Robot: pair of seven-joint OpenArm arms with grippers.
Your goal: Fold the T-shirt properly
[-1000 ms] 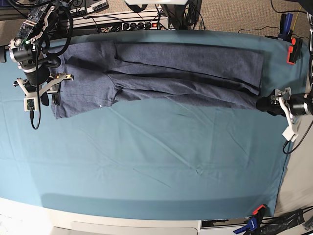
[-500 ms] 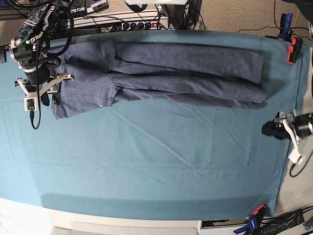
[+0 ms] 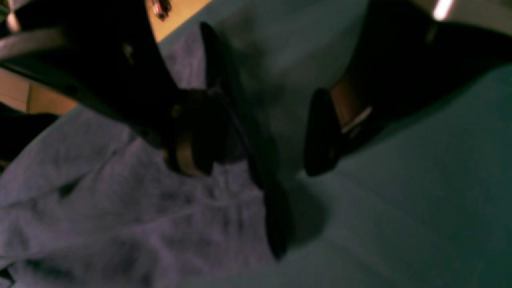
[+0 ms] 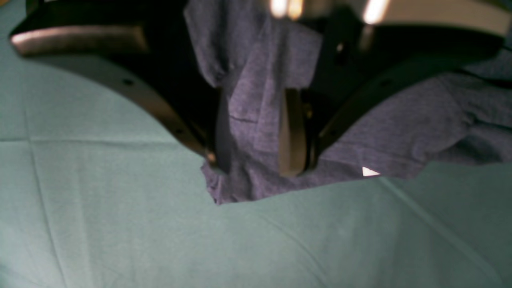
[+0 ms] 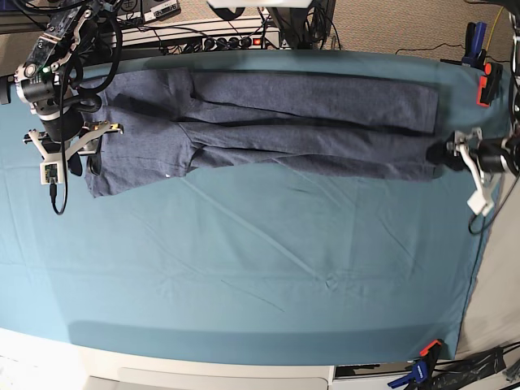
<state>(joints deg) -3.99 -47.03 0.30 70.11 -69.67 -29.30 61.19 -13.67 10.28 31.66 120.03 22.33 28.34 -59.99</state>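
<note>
Base view, layout: the T-shirt (image 5: 276, 122) lies as a long band across the far part of the desk (image 5: 260, 268), on the teal cloth, already folded lengthwise into overlapping layers.
Base view, right tool (image 5: 75, 150): sits over the shirt's end on this view's left; from above I can see its jaws stand apart.
Base view, left tool (image 5: 443, 154): at the shirt's opposite end, right at the edge of the fabric.
Left wrist view, left tool (image 3: 264, 136): jaws spread wide and holding nothing; one finger is over the blue-grey cloth, the other over bare teal, so they straddle the shirt's edge. The picture is blurred.
Right wrist view, right tool (image 4: 256, 132): jaws part-way closed but holding nothing, with the T-shirt (image 4: 260, 112) lying beneath them; a small white mark shows just beside.
Step in hand, judgement: probably gripping both ends for the crosswise fold. The left tool should bite every layer at the edge and not catch the teal cloth beneath.
Views compared: the wrist cameras show the jaws closer up; only the base view shows the whole band and both ends together.
</note>
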